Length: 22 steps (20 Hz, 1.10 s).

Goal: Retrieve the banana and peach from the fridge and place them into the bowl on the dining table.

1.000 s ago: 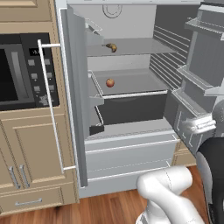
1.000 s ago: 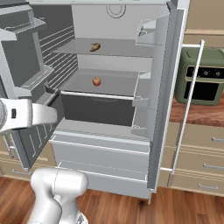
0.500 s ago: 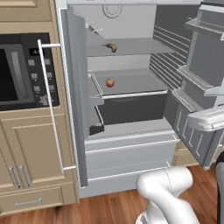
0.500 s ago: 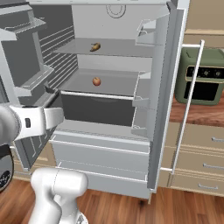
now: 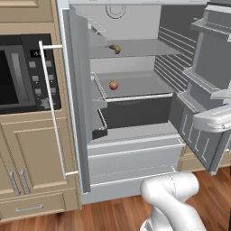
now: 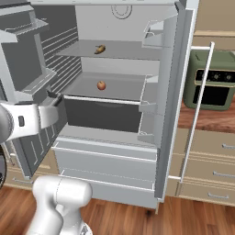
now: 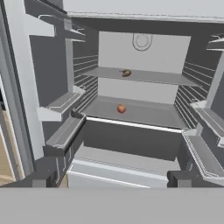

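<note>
The fridge [image 5: 135,158] [image 6: 105,160] [image 7: 131,52] stands with both upper doors swung wide. On its top glass shelf lies the dark olive banana [image 5: 115,48] [image 6: 99,49] [image 7: 126,73]. One shelf lower sits the small orange-red peach [image 5: 113,85] [image 6: 101,85] [image 7: 121,109], alone near the shelf's middle. My gripper [image 7: 111,180] is open and empty, well back from the shelves and facing into the fridge. Its two dark fingertips [image 7: 43,177] stand wide apart at the bottom of the hand view. The bowl and the dining table are out of view.
A black built-in oven [image 5: 18,74] sits in tan cabinets [image 5: 36,158] left of the fridge. A green countertop oven [image 6: 211,80] stands on the right. The open doors [image 5: 76,103] [image 5: 207,81] with their bins flank the opening. My white forearm [image 5: 212,122] hangs by the right-hand door.
My arm has swung slightly in front of the right-hand fridge door. The banana and peach lie where they were, and the gripper has stayed open.
</note>
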### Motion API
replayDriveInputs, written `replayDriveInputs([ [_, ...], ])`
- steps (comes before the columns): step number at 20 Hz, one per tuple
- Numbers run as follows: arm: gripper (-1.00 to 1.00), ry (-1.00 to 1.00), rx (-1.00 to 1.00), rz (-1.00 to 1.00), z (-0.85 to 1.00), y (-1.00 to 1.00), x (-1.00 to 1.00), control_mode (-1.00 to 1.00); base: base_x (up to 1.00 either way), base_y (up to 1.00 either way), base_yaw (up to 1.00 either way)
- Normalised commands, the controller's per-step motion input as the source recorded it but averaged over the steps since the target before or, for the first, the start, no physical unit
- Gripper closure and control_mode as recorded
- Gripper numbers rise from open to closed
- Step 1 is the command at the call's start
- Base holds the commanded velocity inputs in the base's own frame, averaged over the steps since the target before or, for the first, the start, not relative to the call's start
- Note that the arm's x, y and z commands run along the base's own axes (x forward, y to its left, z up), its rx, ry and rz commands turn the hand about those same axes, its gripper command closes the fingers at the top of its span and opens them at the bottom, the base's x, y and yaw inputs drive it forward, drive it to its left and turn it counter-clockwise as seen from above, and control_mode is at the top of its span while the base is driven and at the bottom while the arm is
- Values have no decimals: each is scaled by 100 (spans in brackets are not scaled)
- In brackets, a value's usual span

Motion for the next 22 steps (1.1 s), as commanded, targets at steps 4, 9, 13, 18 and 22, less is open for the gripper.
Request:
replayDriveInputs([
  [4,-100,5,0,0,0,5,11,-100,0,0,0],
  [9,-100,0,0,0,0,0,1,-100,0,0,0],
  [13,-100,0,0,0,0,0,0,-100,0,0,0],
  [18,-100,0,0,0,0,0,0,-100,0,0,0],
  [22,-100,0,0,-1,0,0,19,-100,0,0,0],
])
